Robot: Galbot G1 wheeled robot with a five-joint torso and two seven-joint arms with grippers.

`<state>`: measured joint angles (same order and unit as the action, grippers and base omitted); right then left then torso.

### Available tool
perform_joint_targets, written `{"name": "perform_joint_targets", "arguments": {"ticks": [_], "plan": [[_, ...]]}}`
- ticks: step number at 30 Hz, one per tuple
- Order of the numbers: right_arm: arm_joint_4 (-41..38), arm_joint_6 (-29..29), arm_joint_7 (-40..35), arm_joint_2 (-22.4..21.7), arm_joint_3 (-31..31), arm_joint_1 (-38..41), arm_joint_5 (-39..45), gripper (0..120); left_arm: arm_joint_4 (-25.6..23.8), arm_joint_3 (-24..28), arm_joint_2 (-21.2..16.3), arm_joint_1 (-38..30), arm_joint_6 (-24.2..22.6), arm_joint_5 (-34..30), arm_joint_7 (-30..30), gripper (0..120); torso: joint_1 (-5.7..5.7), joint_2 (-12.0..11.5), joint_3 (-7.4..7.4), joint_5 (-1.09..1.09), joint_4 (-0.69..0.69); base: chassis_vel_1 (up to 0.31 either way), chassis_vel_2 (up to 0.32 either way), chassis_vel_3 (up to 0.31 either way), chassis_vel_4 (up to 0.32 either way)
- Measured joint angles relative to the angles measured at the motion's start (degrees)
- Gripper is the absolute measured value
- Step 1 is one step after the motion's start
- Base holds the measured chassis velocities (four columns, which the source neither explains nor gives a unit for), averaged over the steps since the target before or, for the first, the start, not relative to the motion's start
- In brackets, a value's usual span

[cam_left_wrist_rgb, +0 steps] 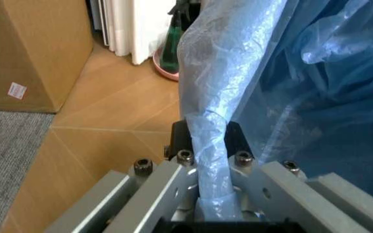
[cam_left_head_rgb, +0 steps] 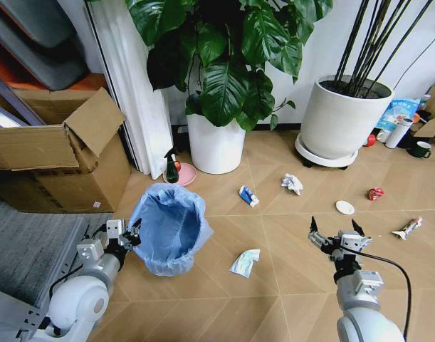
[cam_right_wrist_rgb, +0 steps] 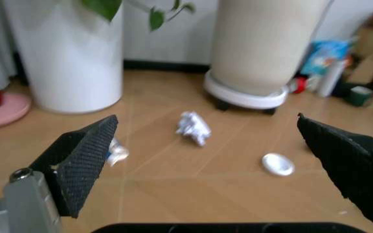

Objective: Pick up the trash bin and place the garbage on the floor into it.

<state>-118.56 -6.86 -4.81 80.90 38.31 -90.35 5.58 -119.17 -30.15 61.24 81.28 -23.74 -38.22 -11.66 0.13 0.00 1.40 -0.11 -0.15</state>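
Left jaws (cam_left_wrist_rgb: 211, 145) clamped on trash bin (cam_left_head_rgb: 169, 228) rim; right jaws (cam_left_head_rgb: 338, 234) spread wide, empty, above floor (cam_left_head_rgb: 288, 271).

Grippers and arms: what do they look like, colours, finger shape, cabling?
Both arms are glossy white rounded shells with grey metal wrist blocks. The left gripper has a silver-grey machined body with hex-head bolts and short black fingers. The right gripper has two pointed black fingers with a rough textured pad surface on a grey bracket. A black cable loops beside the right arm.
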Motion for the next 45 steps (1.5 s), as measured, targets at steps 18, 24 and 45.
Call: {"name": "perform_joint_targets", "arguments": {"ticks": [18,24,45], "plan": [[23.3,-4.1,10.5,-16.3,-12.6,13.2,15.9,100,1.5,0.5,-0.7,-1.0,-0.3,-0.6,-0.9,0,0.0,0.0,0.01,0.04,-0.02,0.001,-0.014,-0.007,0.014],[29.6,-6.7,12.4,-18.1,-19.1,20.3,18.4,100,1.2,-0.3,-0.2,0.4,-0.3,-0.2,-0.9,0,0.0,0.0,0.01,-0.01,0.01,0.0,0.0,0.0,0.0],[52.2,-10.6,13.4,-8.5,-34.4,36.8,16.1,100,-1.1,-2.0,0.7,3.5,0.3,0.1,-1.4,0,0.01,0.0,0.01,-0.01,-0.01,0.0,0.0,0.0,0.0]]}}
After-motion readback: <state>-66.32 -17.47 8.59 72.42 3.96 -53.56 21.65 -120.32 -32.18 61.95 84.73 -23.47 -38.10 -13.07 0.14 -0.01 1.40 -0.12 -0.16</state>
